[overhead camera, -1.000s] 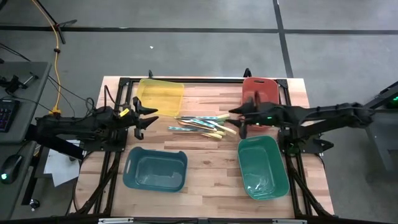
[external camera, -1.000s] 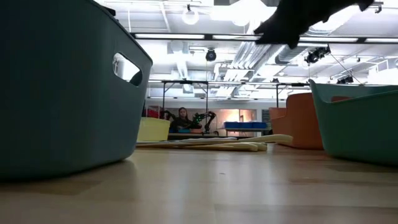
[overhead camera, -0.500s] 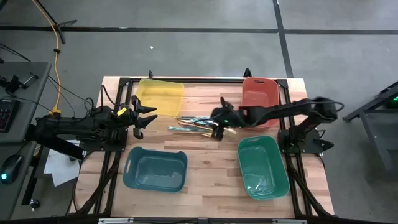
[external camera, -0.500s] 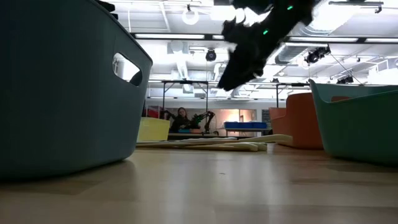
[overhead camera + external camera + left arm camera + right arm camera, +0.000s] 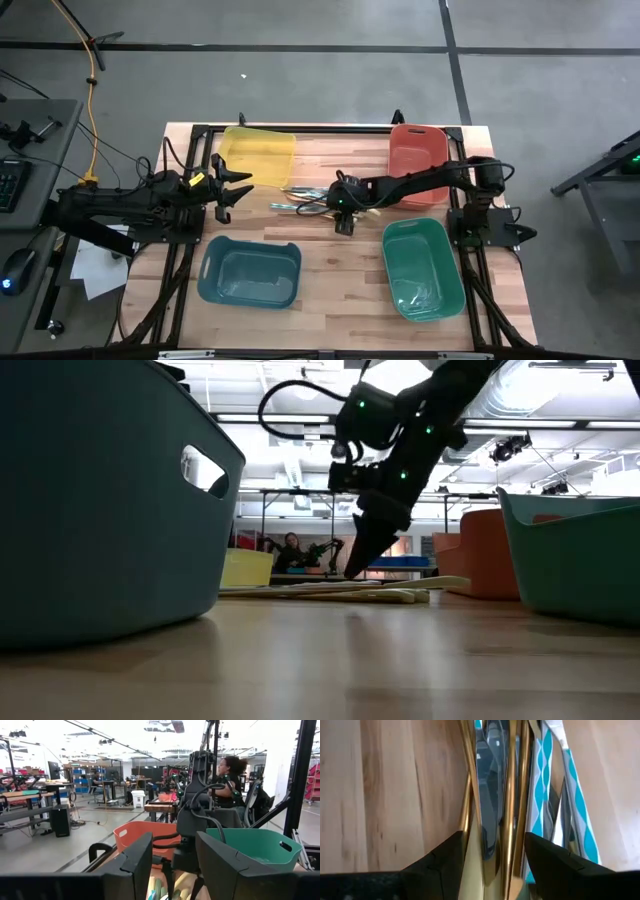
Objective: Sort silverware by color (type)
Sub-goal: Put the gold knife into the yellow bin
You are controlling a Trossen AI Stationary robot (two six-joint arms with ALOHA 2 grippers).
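A: Left gripper (image 5: 222, 190) sat parked at the table's left side, just below the yellow bin (image 5: 258, 154). Fingers spread, nothing in them. It pointed along the table toward the silverware (image 5: 312, 199), with a clear gap between.

B: And that pile?

A: Mid-table, a loose bundle lying between the two upper bins, long axes running roughly left-right across the table, handles overlapping.

B: Right gripper?

A: Right gripper (image 5: 342, 205) was down at the pile's right end, fingers apart and empty. Low view had it (image 5: 362, 555) tipped steeply downward, tips just above the utensils (image 5: 340, 592). Wrist view showed the two fingers (image 5: 447, 855) straddling several pieces at once: a gold handle (image 5: 510, 795) and a silver blade (image 5: 487, 790) in the gap, teal-patterned ones (image 5: 540, 795) off to one side.

B: So the pieces ran away from the gripper along the wrist's line of sight?

A: Yes, lengthwise between the fingers, not across. Right arm was far nearer. My judgement: closing there risked pinching more than one colour, so a small sideways shift looked needed.
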